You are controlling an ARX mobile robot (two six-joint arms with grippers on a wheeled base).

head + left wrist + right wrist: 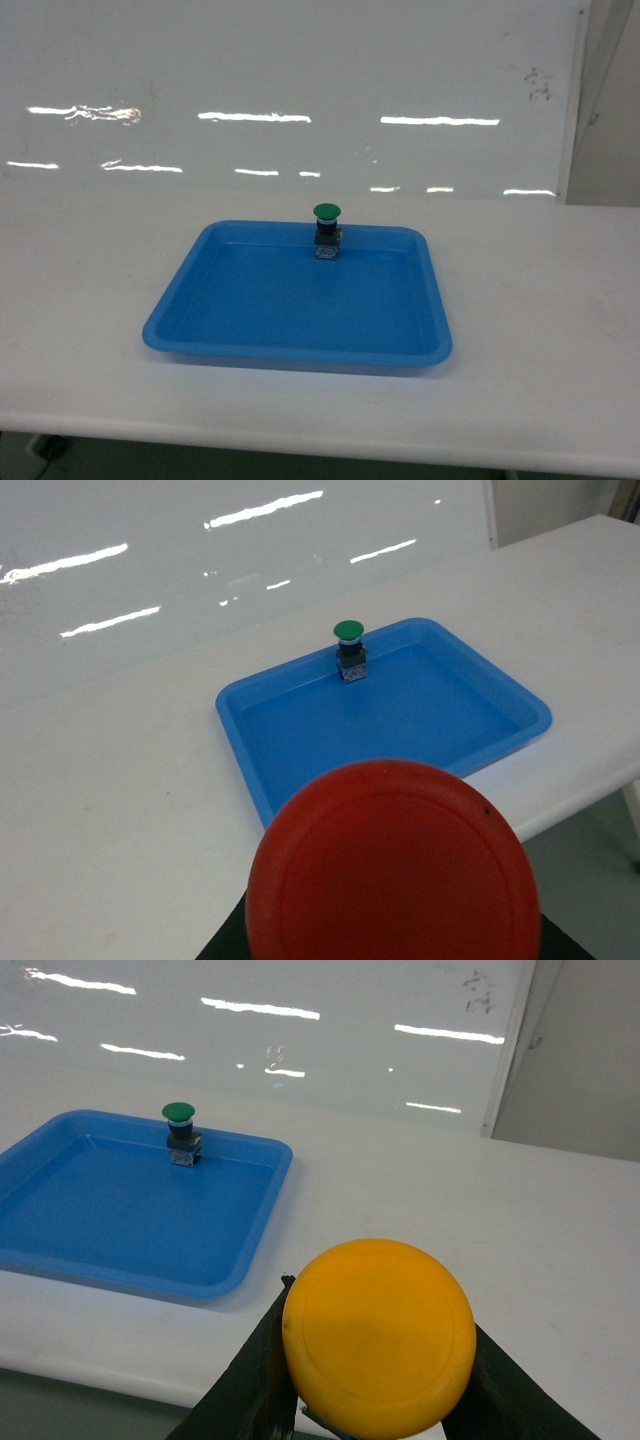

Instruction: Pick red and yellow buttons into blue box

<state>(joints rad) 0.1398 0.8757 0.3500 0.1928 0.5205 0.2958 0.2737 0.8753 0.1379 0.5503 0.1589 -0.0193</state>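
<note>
The red button's round cap (393, 865) fills the bottom of the left wrist view, held close to the camera by my left gripper (393, 942); only dark finger edges show beside it. In the right wrist view the yellow button (378, 1335) sits between the black fingers (245, 1375) of my right gripper (380, 1370), which is shut on it. Both switch blocks are hidden behind the caps. Neither gripper appears in the head view. The blue tray is in view.
A shallow blue tray (190, 320) lies on the white table (540, 330). A green-capped button (326, 232) stands upright at the tray's far edge. A glossy white wall runs behind the table, and the table's front edge is close below the tray.
</note>
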